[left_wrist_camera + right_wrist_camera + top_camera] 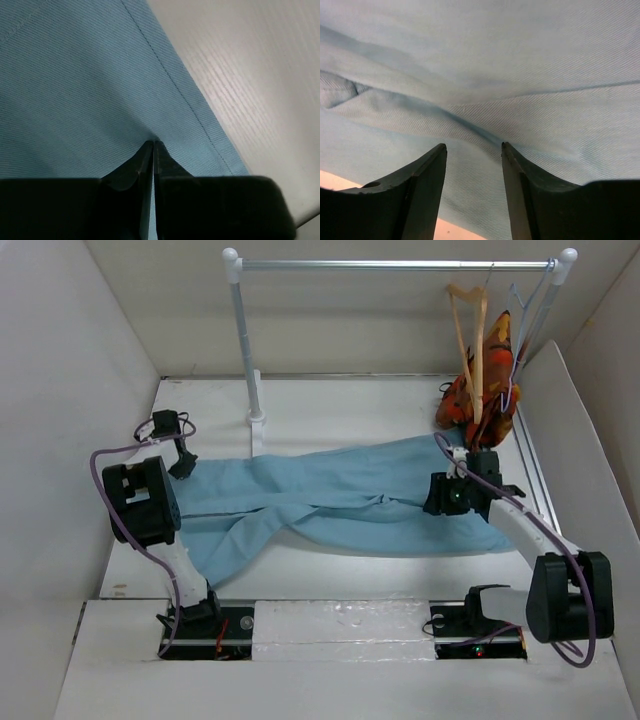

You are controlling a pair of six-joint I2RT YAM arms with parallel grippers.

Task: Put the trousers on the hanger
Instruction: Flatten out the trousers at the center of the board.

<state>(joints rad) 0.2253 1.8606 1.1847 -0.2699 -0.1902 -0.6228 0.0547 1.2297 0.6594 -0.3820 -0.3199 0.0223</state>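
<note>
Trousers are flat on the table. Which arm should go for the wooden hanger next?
Right. The hanger hangs at the right end of the rail, just beyond the right gripper, which is open over the trousers. The left gripper is shut on the trousers at the opposite side.

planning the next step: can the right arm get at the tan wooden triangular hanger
Probably yes: the right gripper is open and empty, and the tan wooden hanger hangs on the metal rail beyond it, beside an orange-red patterned garment.
</note>
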